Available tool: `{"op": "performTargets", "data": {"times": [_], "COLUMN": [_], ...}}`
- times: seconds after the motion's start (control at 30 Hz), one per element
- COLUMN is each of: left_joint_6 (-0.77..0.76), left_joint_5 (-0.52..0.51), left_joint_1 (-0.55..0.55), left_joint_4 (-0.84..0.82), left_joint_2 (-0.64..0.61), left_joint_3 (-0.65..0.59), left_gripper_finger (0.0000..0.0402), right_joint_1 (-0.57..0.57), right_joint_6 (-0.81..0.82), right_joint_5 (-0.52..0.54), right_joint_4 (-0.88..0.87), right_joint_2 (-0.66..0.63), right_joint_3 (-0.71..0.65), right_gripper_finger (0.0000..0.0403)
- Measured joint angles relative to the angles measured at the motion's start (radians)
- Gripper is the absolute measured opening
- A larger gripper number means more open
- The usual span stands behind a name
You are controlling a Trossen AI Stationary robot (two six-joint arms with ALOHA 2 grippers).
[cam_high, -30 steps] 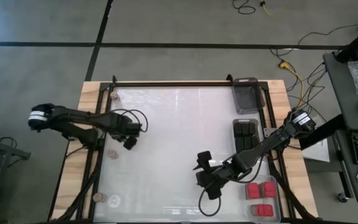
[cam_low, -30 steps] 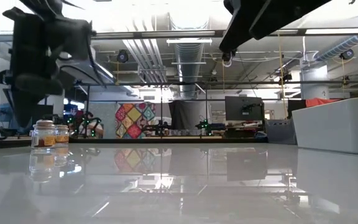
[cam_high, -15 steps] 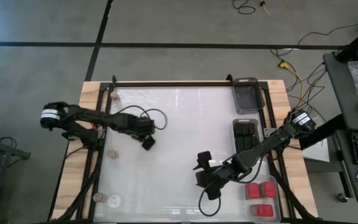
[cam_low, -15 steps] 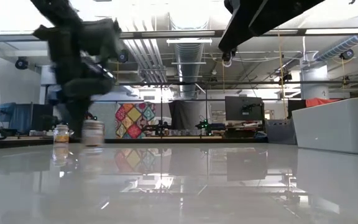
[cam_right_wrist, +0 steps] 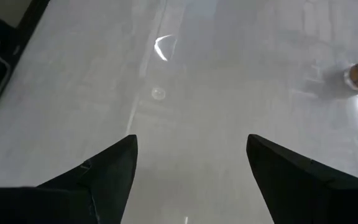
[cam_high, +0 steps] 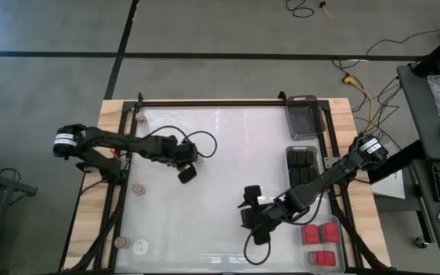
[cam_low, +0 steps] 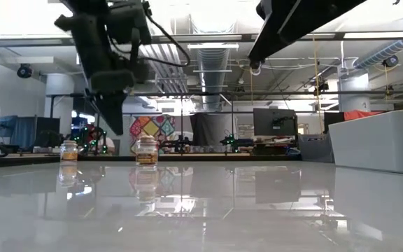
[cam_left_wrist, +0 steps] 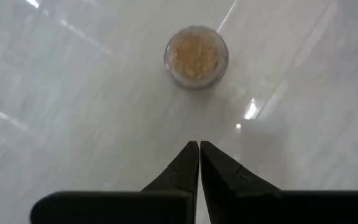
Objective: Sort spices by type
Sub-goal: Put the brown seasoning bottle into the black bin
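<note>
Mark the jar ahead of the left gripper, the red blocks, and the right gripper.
jar [cam_left_wrist: 196, 56], left wrist view, on its brownish top
red blocks [cam_high: 321, 237], high view, between the three blocks
right gripper [cam_right_wrist: 191, 163], right wrist view, midway between its tips

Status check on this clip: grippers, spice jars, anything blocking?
Left gripper shut, empty, above a jar. Right gripper open, empty, mid-table. Red blocks already in tray. Nothing blocking.

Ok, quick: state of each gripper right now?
Left gripper: closed, holding nothing, above the table with a small jar ahead of it.
Right gripper: open, empty, over bare table.
</note>
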Motion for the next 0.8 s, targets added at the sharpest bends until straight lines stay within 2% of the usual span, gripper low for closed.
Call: {"op": "performTargets", "data": {"times": [0.17, 0.37, 0.5, 0.57, 0.63, 0.8], "left_joint_6": [0.043, 0.119, 0.222, 0.296, 0.344, 0.360], "left_joint_5": [-0.015, -0.094, -0.113, -0.102, -0.065, 0.055], "left_joint_1": [0.004, 0.024, 0.045, 0.052, 0.060, 0.061], "left_joint_4": [0.195, 0.321, 0.393, 0.417, 0.445, 0.531], "left_joint_2": [0.012, 0.013, 0.008, -0.021, -0.070, -0.239], "left_joint_3": [-0.102, -0.202, -0.254, -0.290, -0.331, -0.461], "left_gripper_finger": [0.0000, 0.0000, 0.0000, 0.0000, 0.0000, 0.0000], "right_joint_1": [-0.021, -0.129, -0.225, -0.275, -0.328, -0.441], "right_joint_6": [0.007, -0.012, -0.069, -0.100, -0.117, -0.125], "right_joint_5": [0.114, 0.053, 0.050, 0.032, -0.028, -0.124], "right_joint_4": [0.000, 0.011, 0.070, 0.134, 0.193, 0.284], "right_joint_2": [0.000, 0.000, 0.021, 0.052, 0.091, 0.195], "right_joint_3": [-0.003, 0.002, 0.002, 0.002, 0.002, 0.063], "right_gripper_finger": [0.0308, 0.0337, 0.0350, 0.0352, 0.0352, 0.0352]}}
